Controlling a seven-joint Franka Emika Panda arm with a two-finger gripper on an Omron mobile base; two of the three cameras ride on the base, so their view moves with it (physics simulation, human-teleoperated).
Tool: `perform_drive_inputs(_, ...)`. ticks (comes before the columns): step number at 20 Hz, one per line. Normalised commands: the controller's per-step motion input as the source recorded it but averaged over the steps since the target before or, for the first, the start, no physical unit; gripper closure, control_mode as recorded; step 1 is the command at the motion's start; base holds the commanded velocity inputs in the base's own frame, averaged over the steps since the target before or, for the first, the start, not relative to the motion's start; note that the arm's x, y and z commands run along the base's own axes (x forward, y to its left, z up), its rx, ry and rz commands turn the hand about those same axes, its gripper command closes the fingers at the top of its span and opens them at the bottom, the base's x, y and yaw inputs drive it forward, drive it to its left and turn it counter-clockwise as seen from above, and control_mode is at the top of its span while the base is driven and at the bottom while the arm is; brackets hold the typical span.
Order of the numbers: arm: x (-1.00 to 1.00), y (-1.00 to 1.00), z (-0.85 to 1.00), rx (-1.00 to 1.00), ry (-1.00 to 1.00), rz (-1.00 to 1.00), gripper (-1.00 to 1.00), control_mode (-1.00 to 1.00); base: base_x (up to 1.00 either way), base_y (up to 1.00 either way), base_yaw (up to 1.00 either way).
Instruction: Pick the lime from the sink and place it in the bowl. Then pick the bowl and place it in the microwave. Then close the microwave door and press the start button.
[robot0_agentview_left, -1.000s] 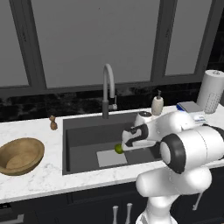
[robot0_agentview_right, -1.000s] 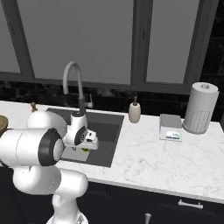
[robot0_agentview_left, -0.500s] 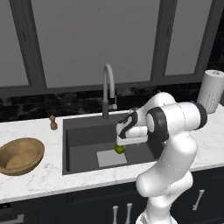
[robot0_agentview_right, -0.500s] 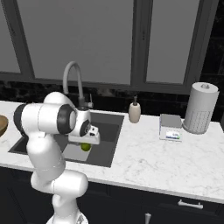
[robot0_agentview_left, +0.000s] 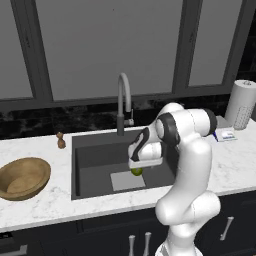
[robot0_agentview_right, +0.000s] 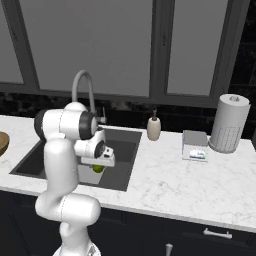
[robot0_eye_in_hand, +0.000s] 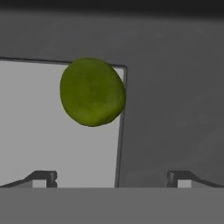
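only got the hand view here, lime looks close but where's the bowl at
Observer: The bowl sits on the counter left of the sink, shown in the left base view.
Operator: anything in it
Observer: Nothing shows inside it; the lime lies in the sink at the mat's edge.
Operator: gripper closed yet
Observer: No. The gripper is open, above the lime, fingers spread wide.
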Motion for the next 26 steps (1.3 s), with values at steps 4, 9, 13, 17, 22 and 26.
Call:
perform_drive_inputs(4,0.28,0.02,-0.33,0.0,0.0,0.0,-1.0,-1.0,0.0,0.0,0.0)
perform_drive_inputs(9,0.23,0.01,-0.38,0.0,0.0,0.0,-1.0,-1.0,0.0,0.0,0.0)
perform_drive_inputs(13,0.36,0.13,-0.24,0.0,0.0,0.0,-1.0,-1.0,0.0,0.0,0.0)
perform_drive_inputs(17,0.39,0.17,-0.06,0.0,0.0,0.0,-1.0,-1.0,0.0,0.0,0.0)
perform_drive_inputs(22,0.08,0.03,-0.14,0.0,0.0,0.0,-1.0,-1.0,0.0,0.0,0.0)
perform_drive_inputs(26,-0.12,0.0,-0.37,0.0,0.0,0.0,-1.0,-1.0,0.0,0.0,0.0)
